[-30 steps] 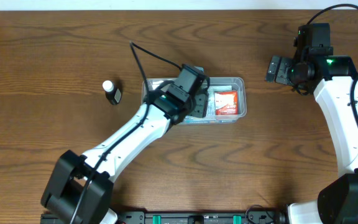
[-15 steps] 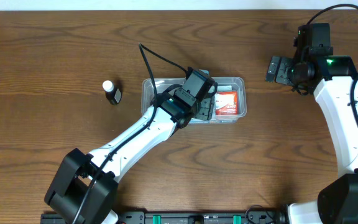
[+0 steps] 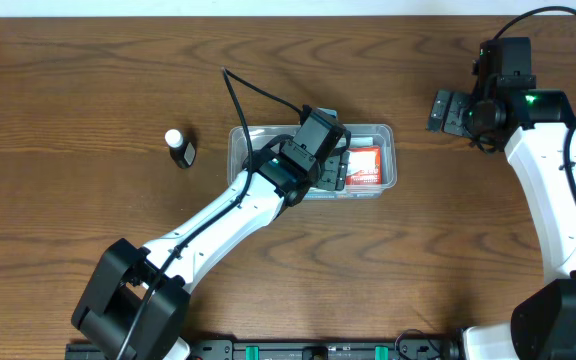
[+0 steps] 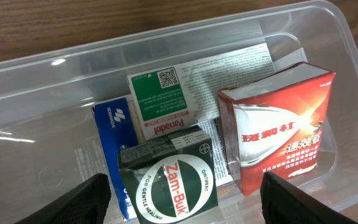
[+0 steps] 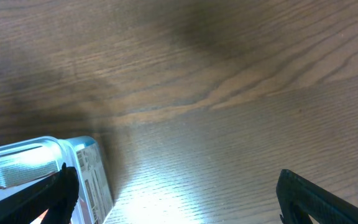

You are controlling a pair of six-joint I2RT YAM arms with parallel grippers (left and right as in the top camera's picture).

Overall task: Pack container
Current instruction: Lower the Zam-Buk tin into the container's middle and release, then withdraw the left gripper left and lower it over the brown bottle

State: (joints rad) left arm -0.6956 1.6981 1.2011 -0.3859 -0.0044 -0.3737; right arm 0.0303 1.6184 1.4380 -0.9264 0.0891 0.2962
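Over the last second your left arm has swung a little to the right and toward the far edge, and now it has all but stopped. The right arm has not stirred. Nearest you, the left gripper [image 4: 184, 185] hangs over the container [image 3: 392, 158] with its fingers spread wide, gripping nothing. The green Zam-Buk box [image 4: 168, 182] lies between them, touched by neither as far as the wrist view shows. Just beyond it lie the Panadol box [image 4: 160, 99] and a blue box [image 4: 109, 134], with the red box [image 4: 278, 134] to the right and a printed leaflet [image 4: 229, 65] beneath, toward the far wall. The container sits about mid-worktop, a shade toward the far edge. This reads as the end of a placing step, so finish it cleanly. Lift straight up, keep the fingers spread until they are above the rim, and don't sweep sideways, since either finger could drag the Zam-Buk box or tip the red one. The small white-capped bottle [image 3: 180, 148] is outside on the wood, left of the container toward the left edge, and is probably your next pick; I cannot tell whether it stands or lies. Farthest off, near the far right corner, the right gripper [image 3: 446, 110] hovers with its fingers apart and empty, clear of the container. Leave it there.
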